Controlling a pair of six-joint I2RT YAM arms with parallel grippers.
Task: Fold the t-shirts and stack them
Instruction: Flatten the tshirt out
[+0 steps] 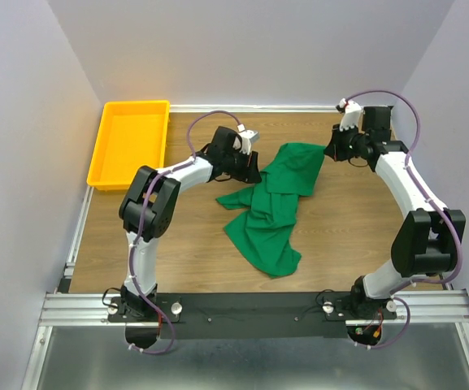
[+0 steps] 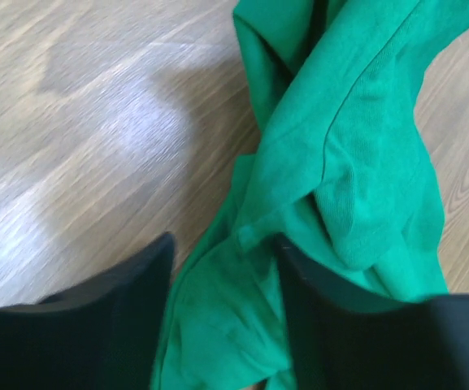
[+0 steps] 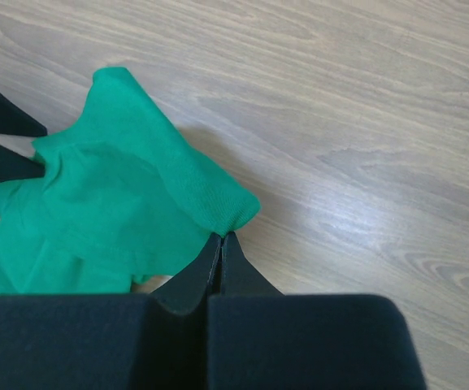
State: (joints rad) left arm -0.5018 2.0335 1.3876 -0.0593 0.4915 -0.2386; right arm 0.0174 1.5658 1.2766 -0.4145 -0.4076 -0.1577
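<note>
The whole worktop point(image 1: 185, 252) is taken in by a fixed camera mounted high above and behind the arm bases point(image 1: 141, 305), which are seen along the bottom edge. This view is tilted down and forward toward the far wall point(image 1: 242, 49).

The left wrist view is taken from just behind the left hand point(image 2: 224, 244), aimed steeply down and held very close to the wood. The right wrist view is set likewise behind the right hand point(image 3: 220, 236), close above the worktop.

The green t-shirt point(image 1: 279, 203) and the wood around it are shared by all three views.
</note>
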